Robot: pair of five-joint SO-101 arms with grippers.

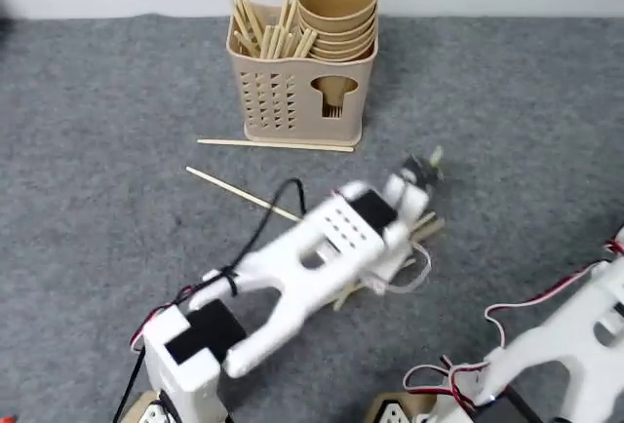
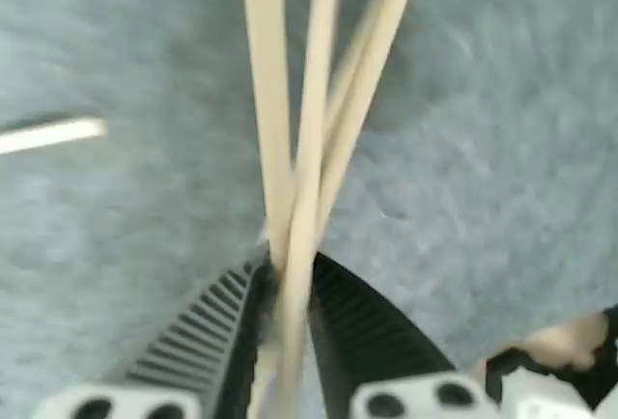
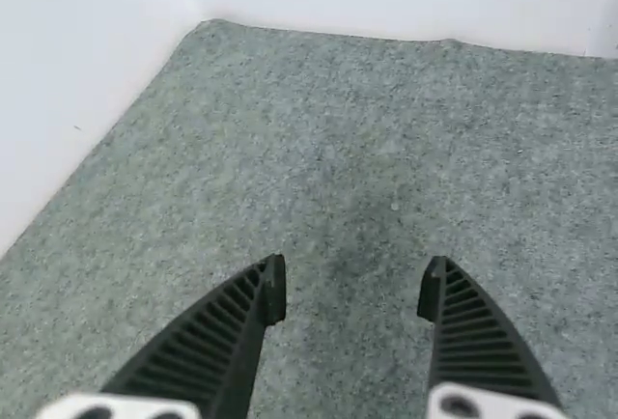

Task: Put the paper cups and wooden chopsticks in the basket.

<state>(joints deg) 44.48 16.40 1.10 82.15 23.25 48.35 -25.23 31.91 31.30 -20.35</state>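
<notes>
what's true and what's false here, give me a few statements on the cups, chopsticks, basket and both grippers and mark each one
1. The left gripper is shut on a bundle of wooden chopsticks. True.
2. The paper cups sit stacked inside the basket. True.
3. The right gripper holds a paper cup. False: it is open and holds nothing, above the grey mat.
4. Every chopstick is either in the basket or in a gripper. False: two loose chopsticks lie on the mat in front of the basket.
5. The basket lies tipped on its side. False: it stands upright.
</notes>
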